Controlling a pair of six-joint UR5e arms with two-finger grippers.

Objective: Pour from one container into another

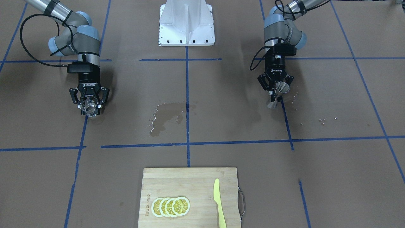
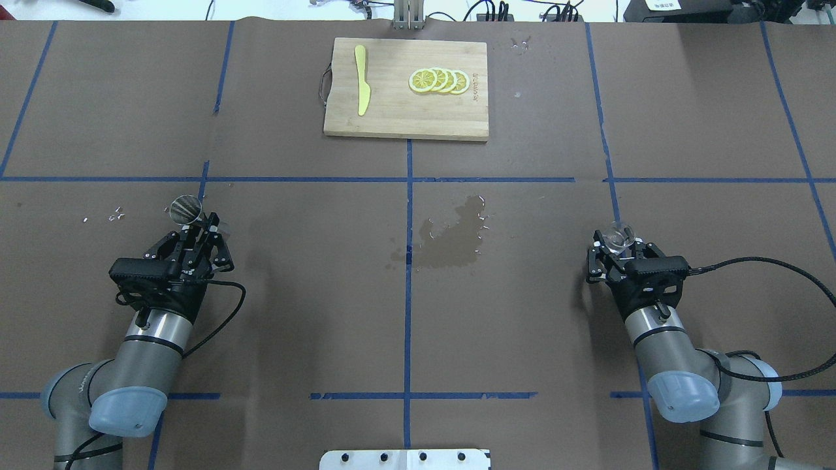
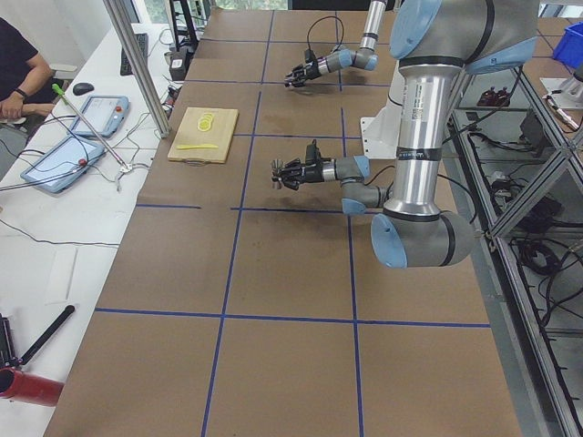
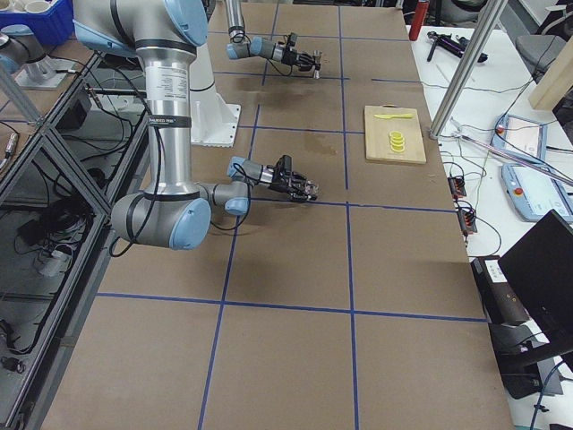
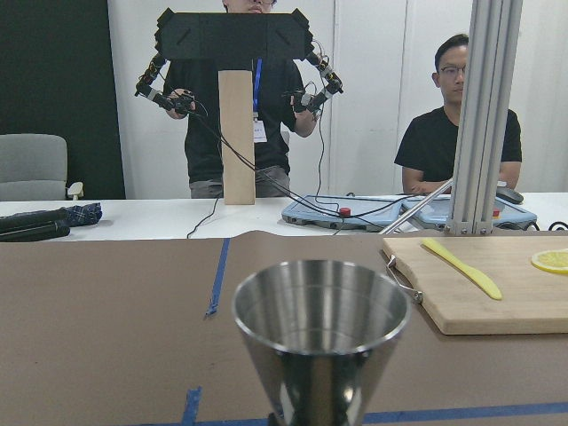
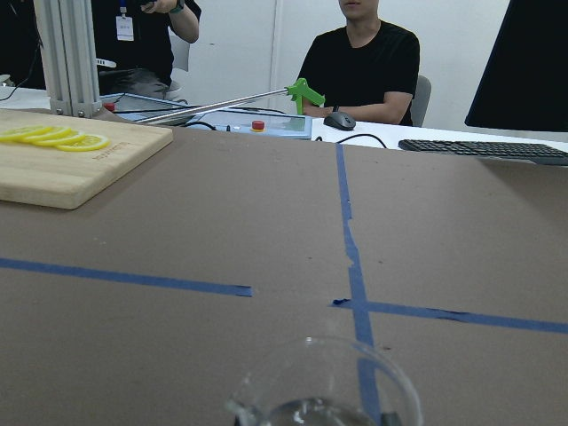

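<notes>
My left gripper [image 2: 201, 230] is shut on the waist of the shiny steel jigger [image 2: 185, 208], which stands upright with its open upper cone [image 5: 319, 328] filling the left wrist view. In the front-facing view the jigger [image 1: 280, 89] and left gripper [image 1: 274, 94] are at the right. My right gripper [image 2: 618, 249] is shut on the small clear glass tumbler [image 2: 617, 235], seen at the left in the front-facing view as the tumbler [image 1: 90, 108]. Its rim [image 6: 325, 383] shows low in the right wrist view. The two containers are far apart, on opposite sides of the table.
A wet spill [image 2: 454, 236] darkens the brown paper at the table's middle, and droplets [image 1: 322, 120] lie near the jigger. A wooden cutting board [image 2: 392, 117] at the far edge carries lemon slices [image 2: 439, 80] and a yellow knife [image 2: 362, 89]. An operator stands and another man sits beyond the table.
</notes>
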